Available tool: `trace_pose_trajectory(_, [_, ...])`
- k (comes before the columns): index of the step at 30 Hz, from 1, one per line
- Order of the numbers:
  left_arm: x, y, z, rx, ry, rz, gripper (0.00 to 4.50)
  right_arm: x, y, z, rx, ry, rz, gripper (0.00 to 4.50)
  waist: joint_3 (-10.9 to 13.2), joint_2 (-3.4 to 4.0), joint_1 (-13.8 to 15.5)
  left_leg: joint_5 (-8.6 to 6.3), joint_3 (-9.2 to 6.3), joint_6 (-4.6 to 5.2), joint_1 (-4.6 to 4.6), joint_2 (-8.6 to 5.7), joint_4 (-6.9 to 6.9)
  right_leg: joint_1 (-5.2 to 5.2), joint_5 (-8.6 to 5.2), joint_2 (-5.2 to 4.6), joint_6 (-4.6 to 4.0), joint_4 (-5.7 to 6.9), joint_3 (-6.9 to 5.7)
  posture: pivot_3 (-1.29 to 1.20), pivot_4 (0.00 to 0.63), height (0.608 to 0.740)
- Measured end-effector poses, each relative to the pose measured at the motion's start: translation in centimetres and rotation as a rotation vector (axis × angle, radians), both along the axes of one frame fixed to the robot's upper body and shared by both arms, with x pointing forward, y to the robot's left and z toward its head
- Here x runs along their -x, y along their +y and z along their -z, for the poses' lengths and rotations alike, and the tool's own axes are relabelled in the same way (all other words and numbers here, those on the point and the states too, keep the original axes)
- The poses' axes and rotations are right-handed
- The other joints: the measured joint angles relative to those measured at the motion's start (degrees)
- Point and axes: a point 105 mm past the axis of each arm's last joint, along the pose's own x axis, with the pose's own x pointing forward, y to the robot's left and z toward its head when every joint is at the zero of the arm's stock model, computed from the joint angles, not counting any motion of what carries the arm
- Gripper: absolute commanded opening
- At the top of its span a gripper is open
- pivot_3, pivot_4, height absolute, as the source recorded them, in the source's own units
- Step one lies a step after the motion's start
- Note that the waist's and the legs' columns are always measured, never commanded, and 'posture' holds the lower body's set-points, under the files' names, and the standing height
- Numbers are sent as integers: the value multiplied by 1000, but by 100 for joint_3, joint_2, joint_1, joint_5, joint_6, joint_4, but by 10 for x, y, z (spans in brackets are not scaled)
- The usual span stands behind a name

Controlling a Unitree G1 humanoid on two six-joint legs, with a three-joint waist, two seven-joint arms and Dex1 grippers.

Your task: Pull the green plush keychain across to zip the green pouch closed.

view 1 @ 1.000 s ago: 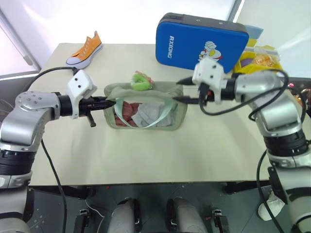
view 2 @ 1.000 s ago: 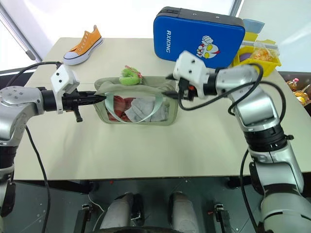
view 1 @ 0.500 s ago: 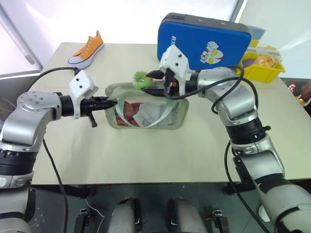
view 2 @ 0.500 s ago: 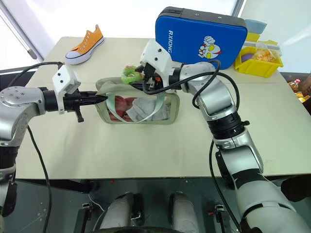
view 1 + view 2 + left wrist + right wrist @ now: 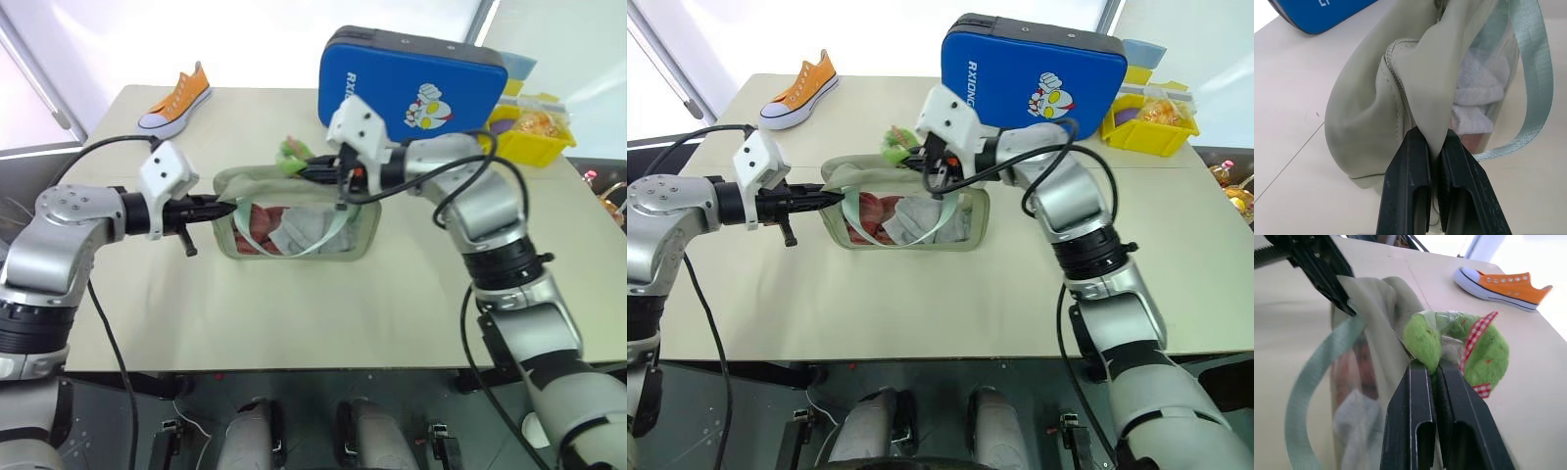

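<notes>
Two grips set: left fingers (image 5: pixel 1431 161) pinch green pouch (image 5: pixel 294 230) end; right fingers (image 5: pixel 1431 396) clamp green plush keychain (image 5: pixel 1459 350).
We should pull level along the zipper, keeping the pouch taut.

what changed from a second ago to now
The right gripper swung from beside the pouch's right end across to the green plush keychain near the middle, and closed on it. The left gripper stayed clamped on the left end of the green pouch. The pouch, blue case and orange shoe kept their places.
</notes>
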Motion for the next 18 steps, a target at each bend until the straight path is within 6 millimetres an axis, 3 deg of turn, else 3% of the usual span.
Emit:
trace_pose_trajectory(4, [2, 1, 1, -3, 0, -1, 0, 0, -60, -22, 36, -64, 188, 46, 0, -1, -5, -1, -3, 2, 0, -1, -2, 1, 0, -2, 0, -4, -2, 0, 150, 740])
trace_pose_trajectory(9, [2, 2, 2, 0, -3, -7, 0, 2, -117, -13, 126, -56, 371, 46, -1, 2, -23, -1, -3, 2, 4, 1, -3, 1, 0, -2, -1, -4, -2, 0, 150, 740])
trace_pose_trajectory(12, [2, -3, 3, 9, -6, 9, 0, 3, -132, 5, 178, -42, 421, 46, -1, 2, -19, -1, -2, 2, 4, 0, -4, 2, 0, -2, 0, -5, -2, 0, 150, 740])
trace_pose_trajectory(15, [1, -5, 3, 10, -6, 14, 0, 0, -149, 36, 183, 12, 498, 46, -1, 1, -2, -1, -2, 2, 4, -2, 0, 6, 0, -4, 0, -6, -2, 0, 150, 740])
trace_pose_trajectory(18, [-1, -4, 3, 5, -9, 5, 0, -5, -144, 68, 108, 74, 536, 46, -2, 0, -14, -1, -3, 1, 6, 0, -1, 6, 0, 0, 1, -4, -2, 0, 150, 740])
